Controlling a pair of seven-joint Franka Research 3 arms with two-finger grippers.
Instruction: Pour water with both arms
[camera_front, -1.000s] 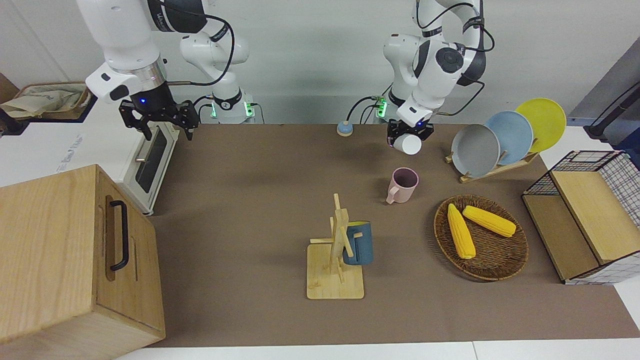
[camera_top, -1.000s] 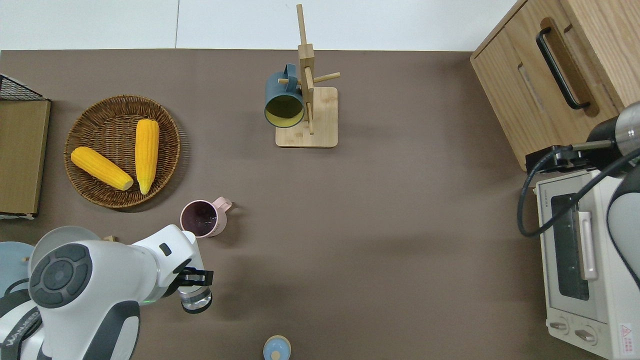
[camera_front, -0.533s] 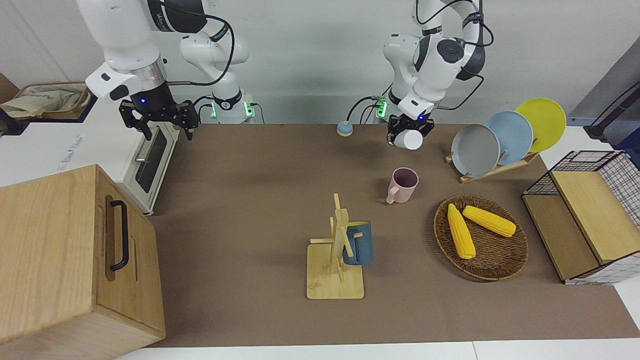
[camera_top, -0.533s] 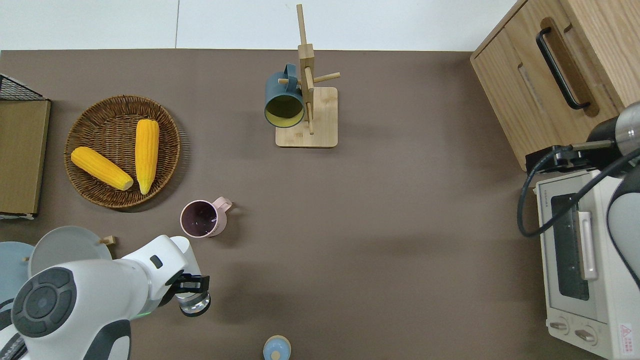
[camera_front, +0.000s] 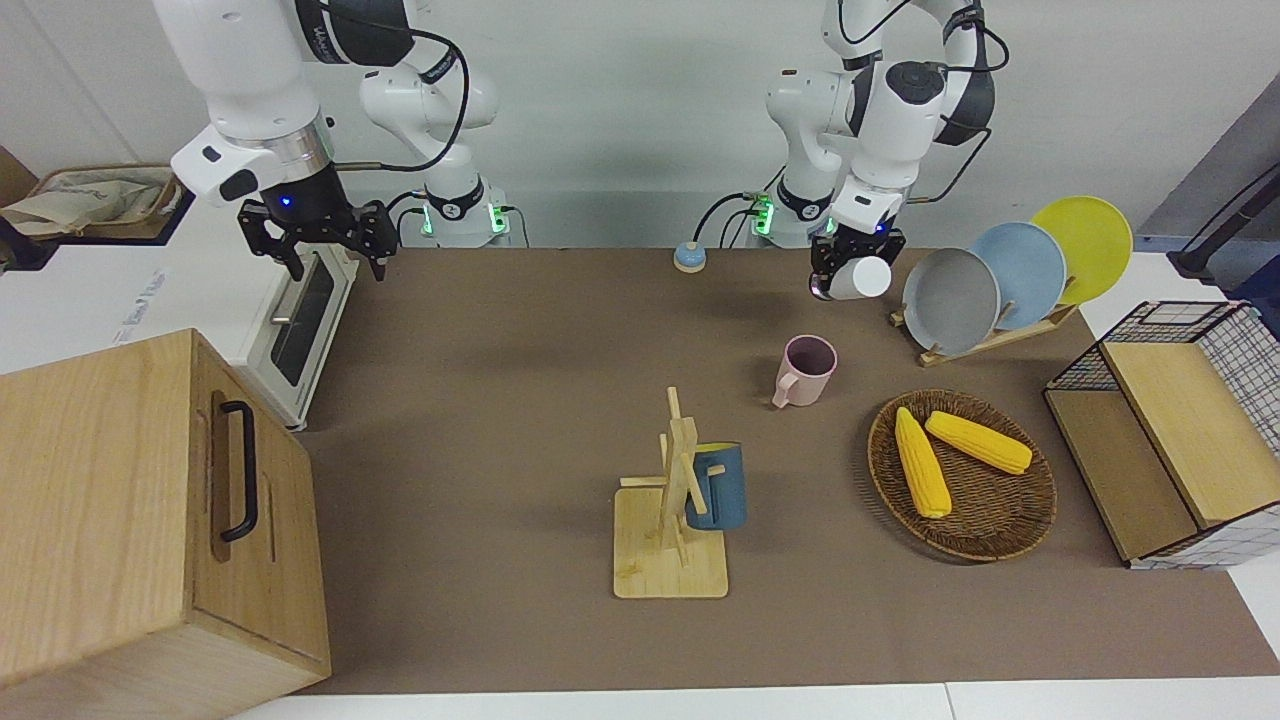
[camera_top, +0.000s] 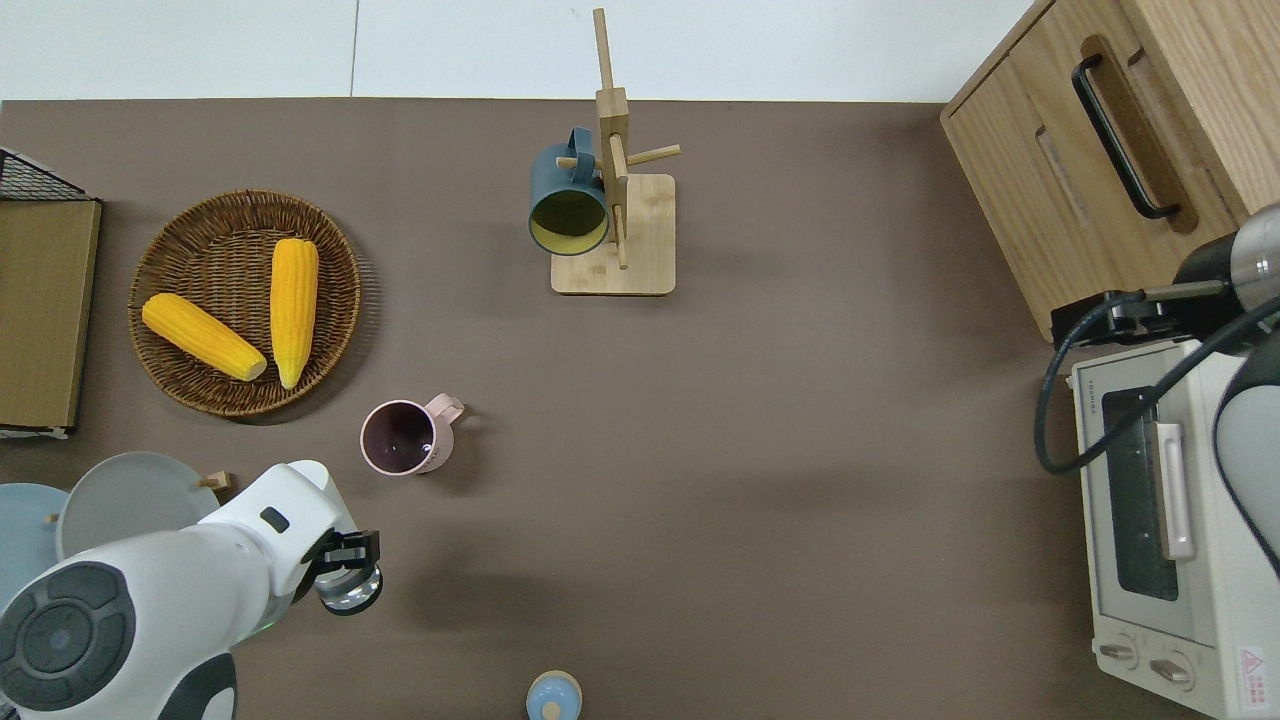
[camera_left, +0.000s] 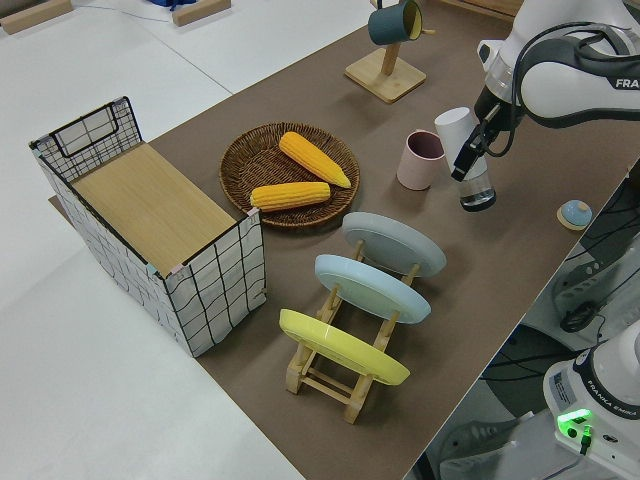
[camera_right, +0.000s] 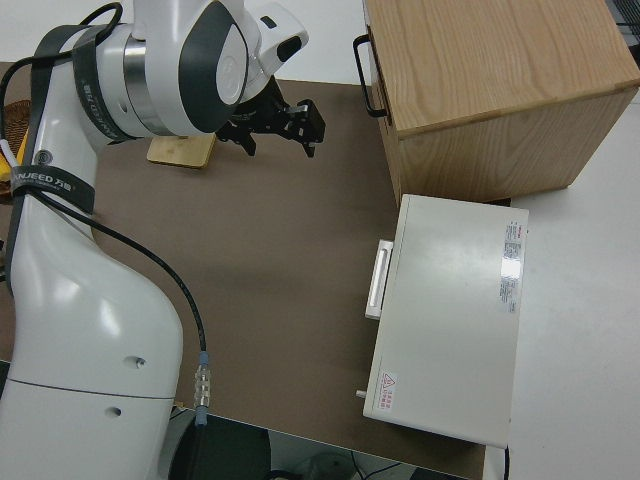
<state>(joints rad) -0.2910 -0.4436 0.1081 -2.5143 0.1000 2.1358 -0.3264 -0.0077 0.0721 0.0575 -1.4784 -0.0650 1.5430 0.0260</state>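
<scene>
Glass (camera_left: 477, 186) in left tool (camera_left: 470, 160) looks clear only from left side and overhead views

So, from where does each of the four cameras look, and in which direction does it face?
Front: across the table, facing both arms; left gripper holds a white-looking glass.
Overhead: above, looking straight down; left gripper, pink mug.
Left side: raised at the left arm's end, looking along the plate rack; left arm only.
Right side: above the right arm, over the toaster oven; open right gripper.
Shared: front, overhead and left side show the corn basket.
</scene>
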